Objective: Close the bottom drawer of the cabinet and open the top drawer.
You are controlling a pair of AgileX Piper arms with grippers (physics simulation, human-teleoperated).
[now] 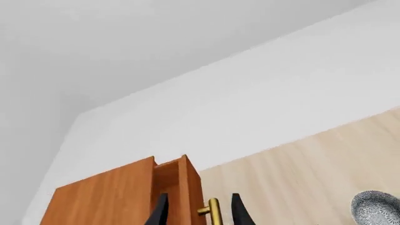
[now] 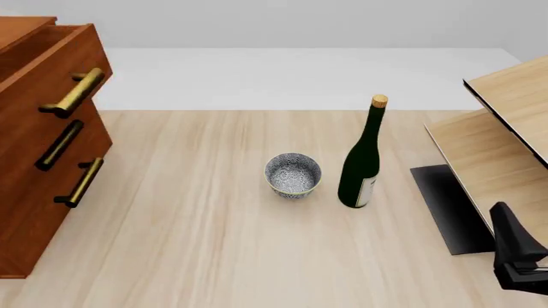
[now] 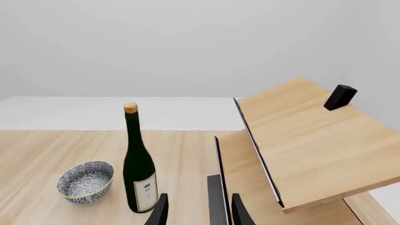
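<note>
The reddish-brown cabinet [image 2: 25, 212] stands at the table's left edge. Its top drawer [image 2: 51, 64] is pulled out, with the brass handle [image 2: 73, 93] jutting forward and the box open from above. The bottom drawer [image 2: 47, 212] sits level with the middle drawer front, as does its handle [image 2: 81, 183]. My left gripper [image 1: 200, 213] is open and out of the front view. Its wrist camera sees the top drawer [image 1: 190, 187] and its handle [image 1: 214, 211] beyond the fingers, not touching. My right gripper [image 2: 501, 215] is open and empty at the near right, far from the cabinet.
A patterned bowl [image 2: 293, 174] and a dark green bottle [image 2: 364, 160] with a cork stand mid-table. Pale slanted wooden furniture [image 2: 505, 128] fills the right side, with a black pad [image 2: 450, 205] at its foot. Both also show in the right wrist view: bowl [image 3: 85, 182], bottle [image 3: 138, 164].
</note>
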